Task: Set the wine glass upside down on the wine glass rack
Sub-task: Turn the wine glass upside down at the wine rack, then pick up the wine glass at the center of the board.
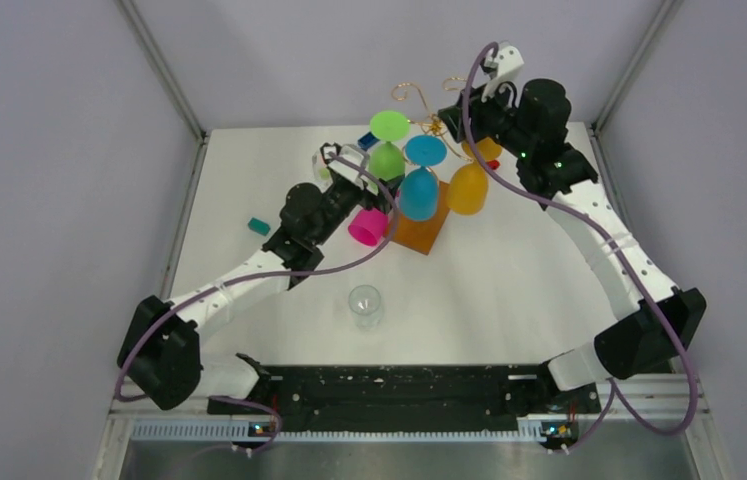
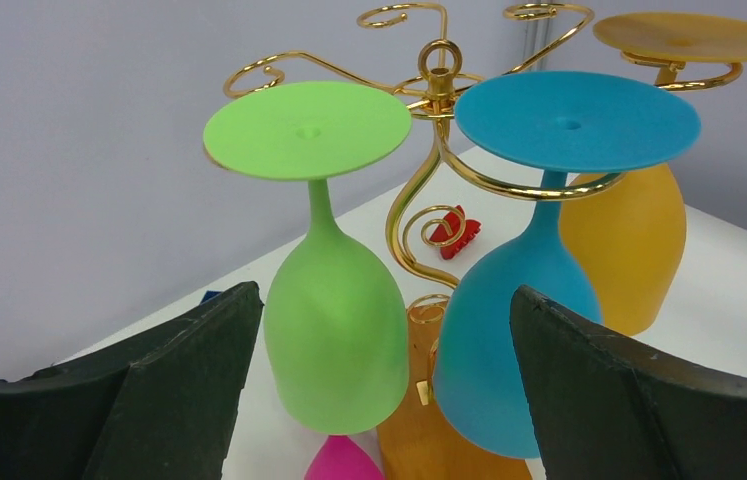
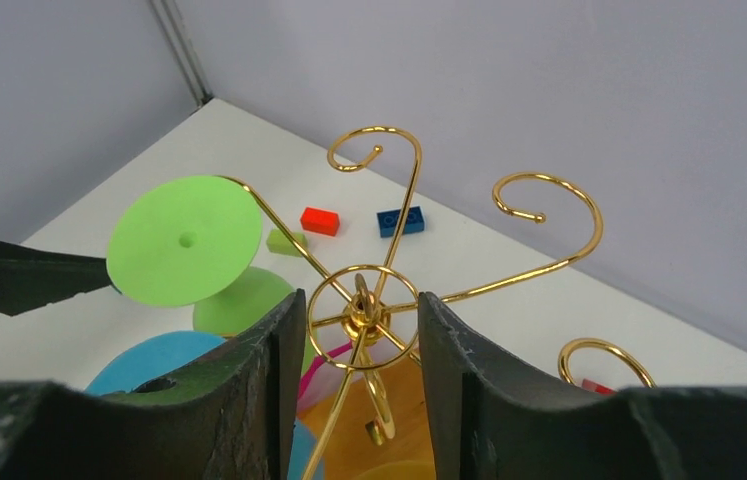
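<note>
hard to make out: the pink wine glass [image 1: 367,227] sits half under my left wrist from above, and on my left camera it's just a sliver, cut off at the bottom edge. stem and foot are hidden. my left end effector [image 2: 384,295] is spread wide, gripping nothing. the pink glass lies low between its fingers, just beside the wine glass rack [image 2: 438,88]. green glass [image 2: 334,340], blue glass [image 2: 504,350] and orange glass [image 2: 629,250] hang there upside down. my right end effector [image 3: 361,300] is opening around the rack's top ring. a clear glass [image 1: 365,305] stands apart on the counter [image 1: 509,290].
</note>
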Controlling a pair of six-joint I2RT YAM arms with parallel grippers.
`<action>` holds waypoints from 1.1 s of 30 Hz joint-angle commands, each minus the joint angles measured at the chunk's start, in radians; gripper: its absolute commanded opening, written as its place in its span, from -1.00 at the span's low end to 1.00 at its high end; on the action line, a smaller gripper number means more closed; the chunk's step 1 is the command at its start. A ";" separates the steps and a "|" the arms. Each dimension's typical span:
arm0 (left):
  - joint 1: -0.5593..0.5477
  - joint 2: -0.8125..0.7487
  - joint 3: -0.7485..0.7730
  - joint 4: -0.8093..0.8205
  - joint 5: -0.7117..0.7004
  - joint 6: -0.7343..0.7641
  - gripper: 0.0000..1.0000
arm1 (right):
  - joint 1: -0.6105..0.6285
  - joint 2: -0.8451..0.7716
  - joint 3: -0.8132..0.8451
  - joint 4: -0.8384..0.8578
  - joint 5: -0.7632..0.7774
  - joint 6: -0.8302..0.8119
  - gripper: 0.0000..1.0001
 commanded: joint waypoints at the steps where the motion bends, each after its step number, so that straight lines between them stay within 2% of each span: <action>1: -0.002 -0.091 -0.049 0.013 -0.051 -0.040 0.97 | -0.007 -0.089 -0.035 0.115 0.012 0.022 -0.10; 8: -0.002 -0.197 -0.117 -0.137 -0.135 -0.165 0.98 | -0.007 -0.173 -0.086 0.145 0.035 0.030 -0.08; 16: -0.002 -0.324 -0.259 -0.255 -0.290 -0.413 0.97 | -0.007 -0.248 -0.135 0.148 0.060 0.036 -0.08; 20: -0.001 -0.372 -0.349 -0.193 -0.315 -0.502 0.98 | -0.008 -0.267 -0.149 0.144 0.065 0.038 -0.08; 24: 0.018 -0.356 -0.410 -0.111 -0.331 -0.617 0.98 | -0.008 -0.280 -0.165 0.139 0.066 0.046 -0.08; 33: 0.058 -0.278 -0.410 -0.169 -0.377 -0.849 0.98 | -0.008 -0.289 -0.174 0.117 0.087 0.026 -0.08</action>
